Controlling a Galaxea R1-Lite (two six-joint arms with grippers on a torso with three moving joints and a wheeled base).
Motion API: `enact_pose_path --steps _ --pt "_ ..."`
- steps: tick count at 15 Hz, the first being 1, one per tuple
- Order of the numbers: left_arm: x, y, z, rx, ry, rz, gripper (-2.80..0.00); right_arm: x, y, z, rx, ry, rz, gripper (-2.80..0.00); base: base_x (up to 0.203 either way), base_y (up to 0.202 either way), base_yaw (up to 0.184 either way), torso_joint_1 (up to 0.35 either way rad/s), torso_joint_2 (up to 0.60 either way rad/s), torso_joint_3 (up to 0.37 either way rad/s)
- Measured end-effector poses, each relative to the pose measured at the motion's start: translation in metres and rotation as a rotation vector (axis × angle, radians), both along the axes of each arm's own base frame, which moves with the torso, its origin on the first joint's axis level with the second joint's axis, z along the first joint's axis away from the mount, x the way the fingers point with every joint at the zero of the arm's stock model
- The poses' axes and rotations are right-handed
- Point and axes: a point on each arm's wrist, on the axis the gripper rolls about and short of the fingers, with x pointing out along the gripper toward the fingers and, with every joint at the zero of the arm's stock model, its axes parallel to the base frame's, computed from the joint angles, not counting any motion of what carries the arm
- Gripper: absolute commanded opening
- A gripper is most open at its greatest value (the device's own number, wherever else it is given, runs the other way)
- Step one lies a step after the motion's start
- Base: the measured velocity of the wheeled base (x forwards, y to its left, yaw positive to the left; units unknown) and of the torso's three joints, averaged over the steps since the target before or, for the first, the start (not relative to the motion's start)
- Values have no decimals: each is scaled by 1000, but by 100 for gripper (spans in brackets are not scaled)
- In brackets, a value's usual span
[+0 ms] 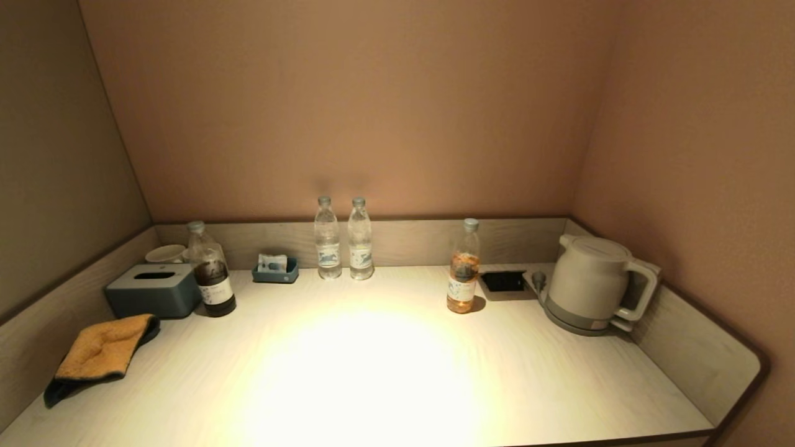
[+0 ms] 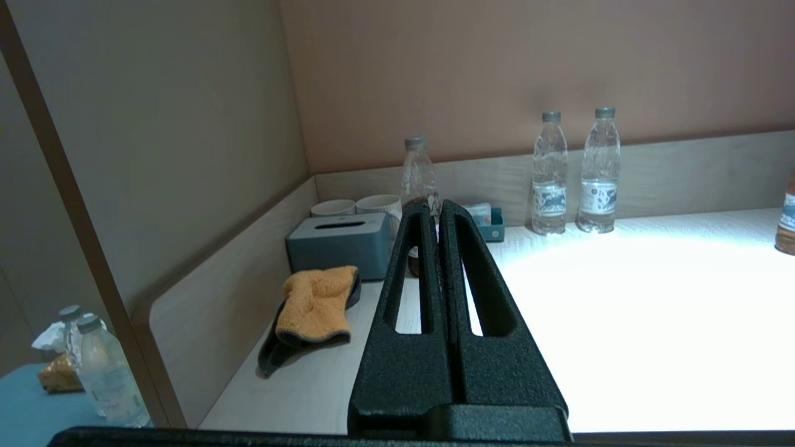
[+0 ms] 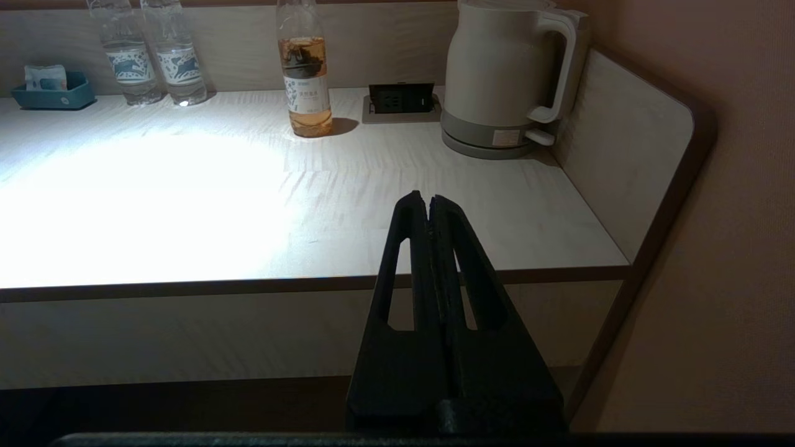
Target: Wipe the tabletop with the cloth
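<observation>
The yellow-orange cloth (image 1: 102, 354) with its dark teal-grey underside lies crumpled on the pale wood-grain tabletop (image 1: 385, 372) at the near left, against the raised rim; it also shows in the left wrist view (image 2: 313, 304). Neither gripper shows in the head view. My left gripper (image 2: 435, 208) is shut and empty, held in front of the table's near edge, to the right of the cloth and apart from it. My right gripper (image 3: 428, 200) is shut and empty, in front of the table's front edge (image 3: 248, 287) on the right side.
A grey-blue tissue box (image 1: 152, 290), two mugs (image 1: 166, 253) and a dark bottle (image 1: 211, 273) stand behind the cloth. A small teal tray (image 1: 275, 270), two water bottles (image 1: 343, 239), a tea bottle (image 1: 464, 267), a socket panel (image 1: 503, 282) and a kettle (image 1: 593, 282) line the back.
</observation>
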Motion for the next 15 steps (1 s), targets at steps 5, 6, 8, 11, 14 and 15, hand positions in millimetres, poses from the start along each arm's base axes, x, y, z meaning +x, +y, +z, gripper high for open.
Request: enact_pose_path --steps 5,6,8,11,14,15 --pt "2 0 -5 -8 46 -6 -280 0 0 0 0 1 0 -280 0 0 0 0 0 0" --pt "2 0 -9 -26 80 -11 -280 0 0 0 0 1 0 -280 0 0 0 0 0 0" --pt "4 0 -15 -50 139 -17 -280 0 0 0 0 1 0 -280 0 0 0 0 0 0" --pt "4 0 -19 -53 184 -20 -280 0 0 0 0 1 0 -280 0 0 0 0 0 0" --pt "5 0 -23 -52 217 -24 -280 0 0 0 0 1 0 -280 0 0 0 0 0 0" --pt "5 -1 -24 -51 230 -32 -280 0 0 0 0 1 0 -280 0 0 0 0 0 0"
